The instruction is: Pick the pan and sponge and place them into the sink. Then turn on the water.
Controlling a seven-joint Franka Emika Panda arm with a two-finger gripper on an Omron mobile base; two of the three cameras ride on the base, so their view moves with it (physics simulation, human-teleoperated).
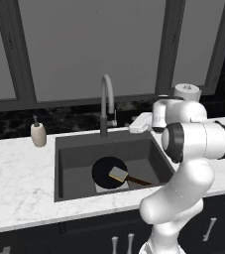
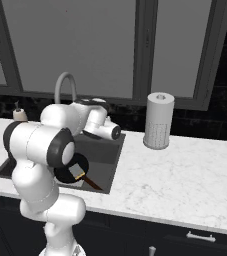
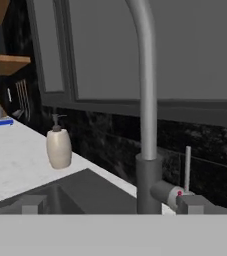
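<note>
Gripper (image 3: 112,204) released near one faucet (image 3: 146,100), one pan (image 1: 108,171), one sponge (image 1: 118,174), one sink (image 1: 74,149)

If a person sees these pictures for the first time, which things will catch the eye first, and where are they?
First comes the black pan lying in the dark sink, with the yellow sponge resting on it. Next is the tall grey faucet behind the basin, which the hand view shows close up, its thin lever upright beside the stem. A cream soap dispenser stands on the counter left of the sink.
</note>
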